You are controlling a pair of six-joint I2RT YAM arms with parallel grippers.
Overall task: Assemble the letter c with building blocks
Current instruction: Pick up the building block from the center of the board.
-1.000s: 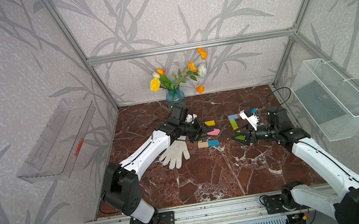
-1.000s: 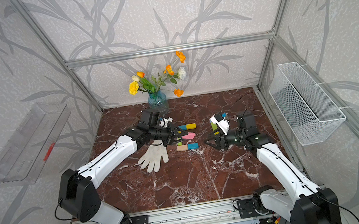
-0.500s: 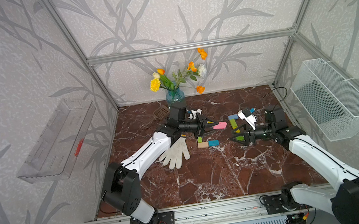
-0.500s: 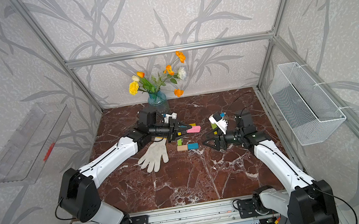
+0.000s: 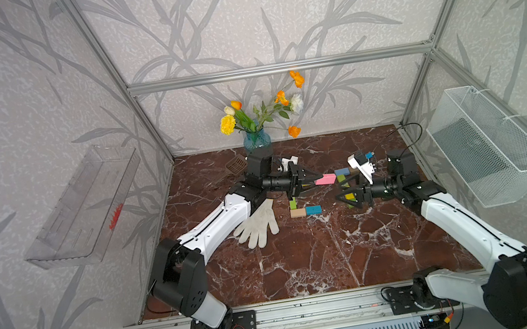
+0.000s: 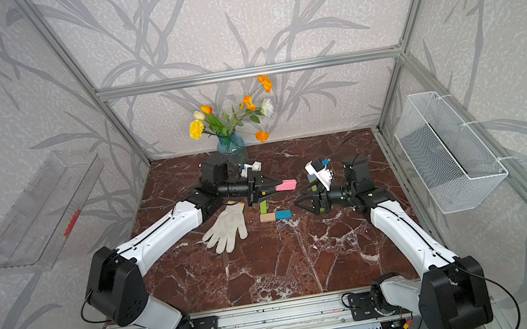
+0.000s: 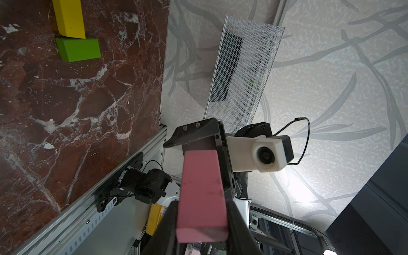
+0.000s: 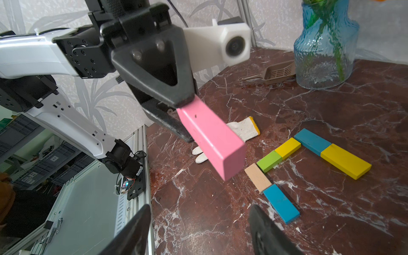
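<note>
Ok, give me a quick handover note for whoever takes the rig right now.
Left hand: shut on the pink block, holding it in the air toward the right hand.
Right hand: open, empty, facing it.
Done: six blocks on the table form a rough C.
Spare blocks lie by the right hand.
Left: pink block not yet placed; likely a handover next.
</note>
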